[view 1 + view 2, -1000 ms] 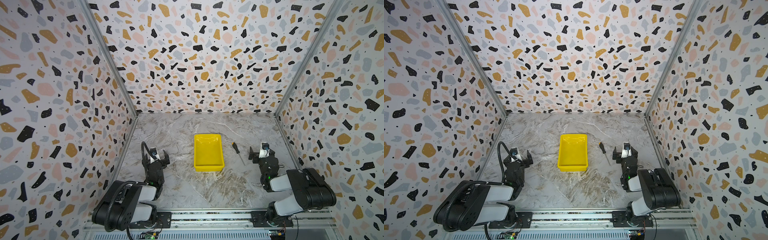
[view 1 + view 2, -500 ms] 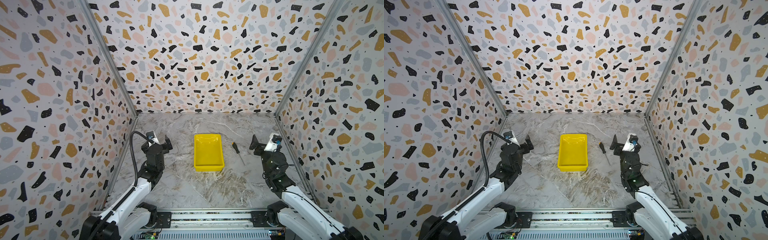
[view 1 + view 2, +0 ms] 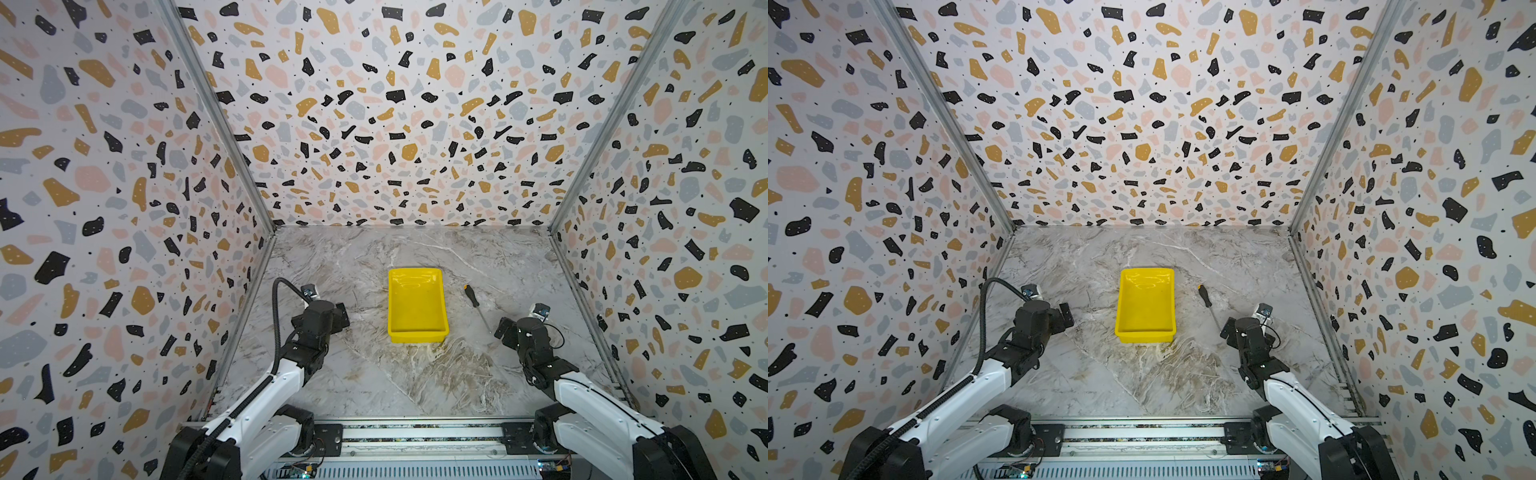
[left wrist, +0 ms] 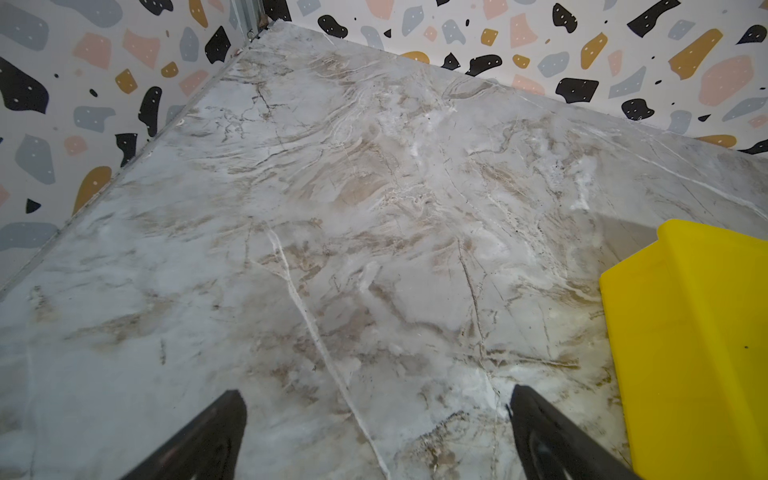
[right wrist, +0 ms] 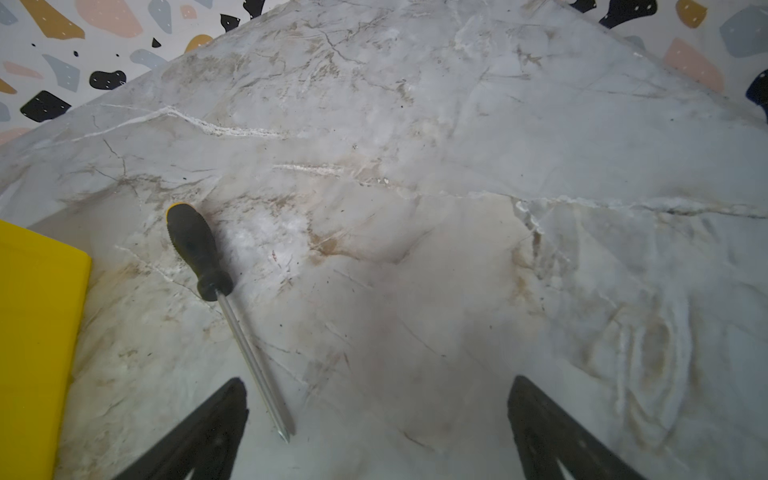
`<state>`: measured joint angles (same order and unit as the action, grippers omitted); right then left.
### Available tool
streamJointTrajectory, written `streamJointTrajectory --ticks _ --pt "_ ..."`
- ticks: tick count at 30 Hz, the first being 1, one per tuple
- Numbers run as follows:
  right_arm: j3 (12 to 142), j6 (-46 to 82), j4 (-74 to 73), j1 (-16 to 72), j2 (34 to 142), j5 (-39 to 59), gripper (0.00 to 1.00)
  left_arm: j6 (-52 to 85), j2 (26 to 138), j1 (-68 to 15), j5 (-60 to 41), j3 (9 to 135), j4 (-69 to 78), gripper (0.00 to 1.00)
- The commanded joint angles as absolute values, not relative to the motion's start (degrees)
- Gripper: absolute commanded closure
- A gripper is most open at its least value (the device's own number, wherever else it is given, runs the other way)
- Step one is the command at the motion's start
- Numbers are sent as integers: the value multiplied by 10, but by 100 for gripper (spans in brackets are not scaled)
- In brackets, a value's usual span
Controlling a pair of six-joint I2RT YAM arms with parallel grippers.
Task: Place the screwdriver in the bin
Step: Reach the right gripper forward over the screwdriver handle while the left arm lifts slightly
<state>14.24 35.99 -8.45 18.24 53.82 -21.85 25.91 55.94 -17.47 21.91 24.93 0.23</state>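
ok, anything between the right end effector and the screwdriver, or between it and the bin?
Nothing visible. The screwdriver lies on the tabletop ahead of the open right end effector, beside the bin; only its low wall to clear.

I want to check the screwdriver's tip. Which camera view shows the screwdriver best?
The right wrist view: the screwdriver lies there large and whole, from handle to tip. In both top views it is small, beside the bin. The left wrist view does not show it.
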Motion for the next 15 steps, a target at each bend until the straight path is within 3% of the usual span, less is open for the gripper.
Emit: streamJointTrajectory --ticks 1,10,15 --pt "160 367 -84 188 538 -212 1 266 558 -175 220 254 2 0" --pt "144 352 -101 208 502 -215 1 266 568 -175 219 259 -3 0" --pt "174 332 -111 211 533 -174 1 266 555 -175 223 256 -7 0"
